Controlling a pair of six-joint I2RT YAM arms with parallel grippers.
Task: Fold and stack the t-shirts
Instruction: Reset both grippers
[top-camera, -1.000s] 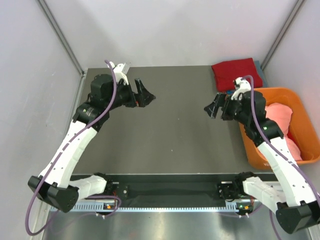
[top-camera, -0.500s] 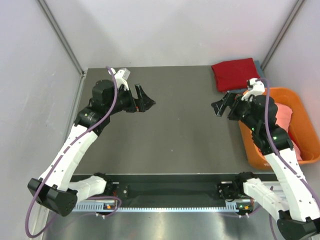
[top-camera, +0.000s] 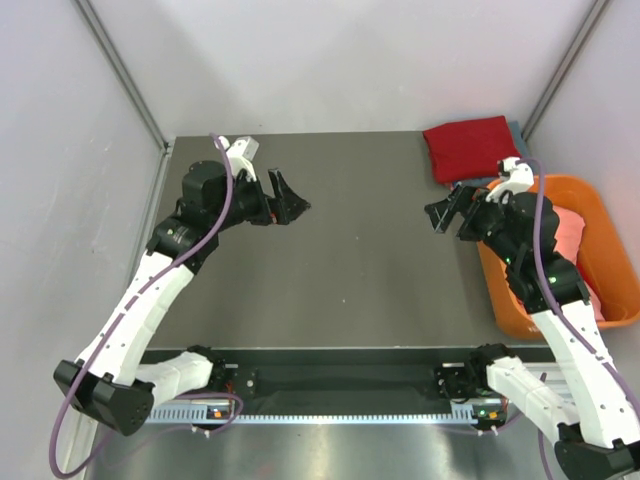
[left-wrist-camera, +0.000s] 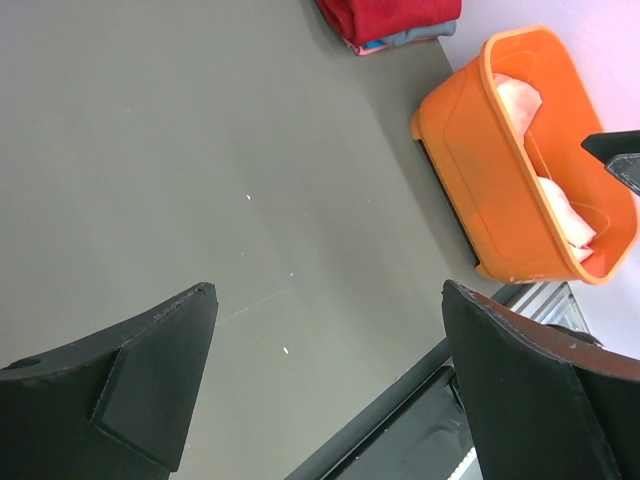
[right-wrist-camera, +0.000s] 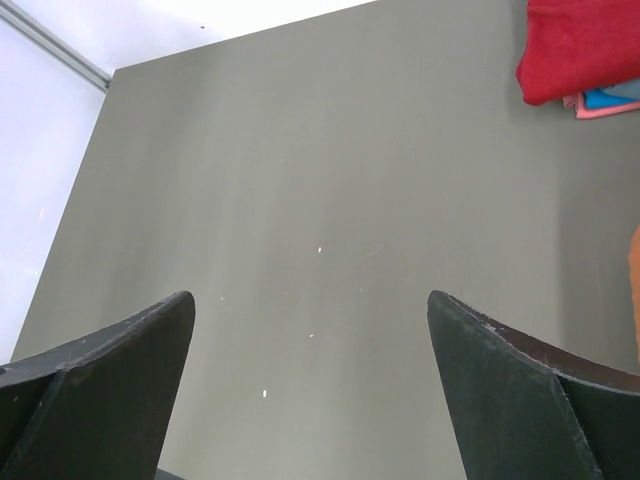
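A folded deep red t-shirt (top-camera: 470, 147) lies at the table's back right corner, on top of a stack whose blue (right-wrist-camera: 610, 98) and salmon-pink (right-wrist-camera: 598, 111) edges show beneath it. The left wrist view shows the same stack (left-wrist-camera: 390, 15). More salmon-pink cloth (top-camera: 565, 235) lies crumpled in the orange tub (top-camera: 600, 205). My left gripper (top-camera: 290, 195) hovers open over the table's back left, holding nothing. My right gripper (top-camera: 442, 213) is open and empty beside the tub's left wall, just in front of the red shirt. Both wrist views show wide jaws (left-wrist-camera: 328, 290) (right-wrist-camera: 310, 297) above bare table.
The orange tub (left-wrist-camera: 480, 150) stands at the table's right edge. Grey walls with metal posts enclose the back and sides. The dark grey table (top-camera: 350, 260) spreads between the two grippers. The arm bases and a rail sit along the near edge.
The right arm has drawn slightly right and back, its wrist now over the tub's back-left corner. The left gripper has barely shifted. Both stay open.
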